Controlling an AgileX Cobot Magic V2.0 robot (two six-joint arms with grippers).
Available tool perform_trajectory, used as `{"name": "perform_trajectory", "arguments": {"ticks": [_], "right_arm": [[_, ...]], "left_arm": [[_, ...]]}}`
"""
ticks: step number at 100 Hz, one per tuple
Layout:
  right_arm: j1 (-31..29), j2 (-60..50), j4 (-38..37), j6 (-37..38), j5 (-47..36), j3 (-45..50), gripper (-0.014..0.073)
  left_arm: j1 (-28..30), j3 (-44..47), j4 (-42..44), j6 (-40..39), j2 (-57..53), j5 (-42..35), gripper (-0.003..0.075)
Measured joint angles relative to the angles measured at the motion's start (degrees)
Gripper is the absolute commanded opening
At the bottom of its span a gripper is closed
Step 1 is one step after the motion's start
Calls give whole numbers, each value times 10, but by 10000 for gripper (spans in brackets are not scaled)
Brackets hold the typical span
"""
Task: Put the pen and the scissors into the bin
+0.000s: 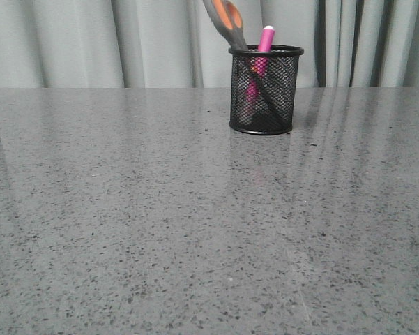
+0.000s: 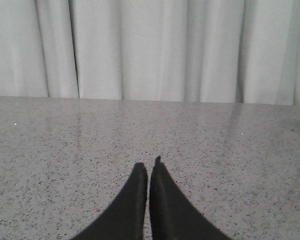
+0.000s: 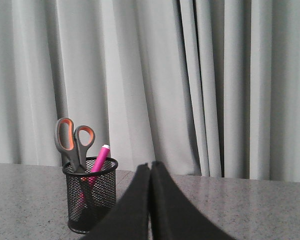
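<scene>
already pen (image 1: 263, 52) and scissors (image 1: 229, 21) stand in bin (image 1: 265, 105), both grippers (image 2: 149, 167) (image 3: 150, 165) pressed together.

Our front camera looks low across the worktop (image 1: 160, 230) toward the curtain (image 1: 90, 42). Both wrist cameras face that curtain past our fingers (image 2: 140, 200); the right shares the bin (image 3: 90, 197).

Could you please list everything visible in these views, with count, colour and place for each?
Black wire-mesh cylindrical bin: one, black, upright at the far side of the table, right of centre.
Long scissors with dark grey, orange-lined handles: one pair, standing blades-down in the bin, handles above the rim.
Magenta-pink marker pen: one, leaning inside the bin, tip above the rim.
Speckled grey table: one, fills the foreground.
Pale grey curtain: one, behind the table.
Left gripper: black, shut, empty, above the table.
Right gripper: black, shut, empty.
</scene>
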Motion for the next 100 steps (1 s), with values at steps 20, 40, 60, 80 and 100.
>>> {"name": "perform_trajectory", "arguments": {"ticks": [20,40,60,80,100], "right_arm": [[-1,0,0,0,0,0,-76],[-1,0,0,0,0,0,-76],[-1,0,0,0,0,0,-76],[-1,0,0,0,0,0,-76],[-1,0,0,0,-4,0,-76]], "left_arm": [[0,0,-9,-1,0,13,-19],[0,0,-11,-1,0,17,-19],[0,0,-11,-1,0,17,-19],[0,0,-11,-1,0,17,-19],[0,0,-11,-1,0,17,-19]]}}
